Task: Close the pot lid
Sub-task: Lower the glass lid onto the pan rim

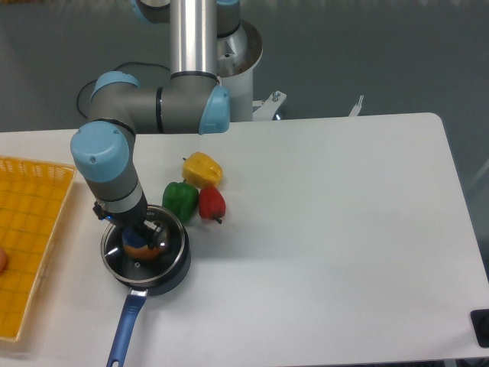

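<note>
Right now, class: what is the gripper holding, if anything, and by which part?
The gripper appears to hold the lid by its blue knob, over the pot; the jaws themselves are largely hidden.

White table [336,206]: pot [150,271], 3 peppers – yellow [202,169], green [180,199], red [212,202]; yellow tray [27,229].

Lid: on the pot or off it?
On. The lid lies over the pot, its metal rim ringing the top; the hand is at its blue knob.
</note>
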Available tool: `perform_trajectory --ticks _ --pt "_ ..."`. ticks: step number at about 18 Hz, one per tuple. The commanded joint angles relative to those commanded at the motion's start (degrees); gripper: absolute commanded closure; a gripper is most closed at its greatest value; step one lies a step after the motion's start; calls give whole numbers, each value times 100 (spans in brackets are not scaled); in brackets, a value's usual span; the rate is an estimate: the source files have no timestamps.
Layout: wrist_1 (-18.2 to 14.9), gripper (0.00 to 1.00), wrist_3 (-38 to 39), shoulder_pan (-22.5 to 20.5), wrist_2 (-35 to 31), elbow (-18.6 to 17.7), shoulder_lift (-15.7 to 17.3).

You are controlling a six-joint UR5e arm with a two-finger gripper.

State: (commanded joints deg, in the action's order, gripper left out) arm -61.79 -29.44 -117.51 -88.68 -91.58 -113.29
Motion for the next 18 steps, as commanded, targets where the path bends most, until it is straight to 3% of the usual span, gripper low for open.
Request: perform_trajectory --ticks 18 --pt "0 49 -9 -18 0 17 9"
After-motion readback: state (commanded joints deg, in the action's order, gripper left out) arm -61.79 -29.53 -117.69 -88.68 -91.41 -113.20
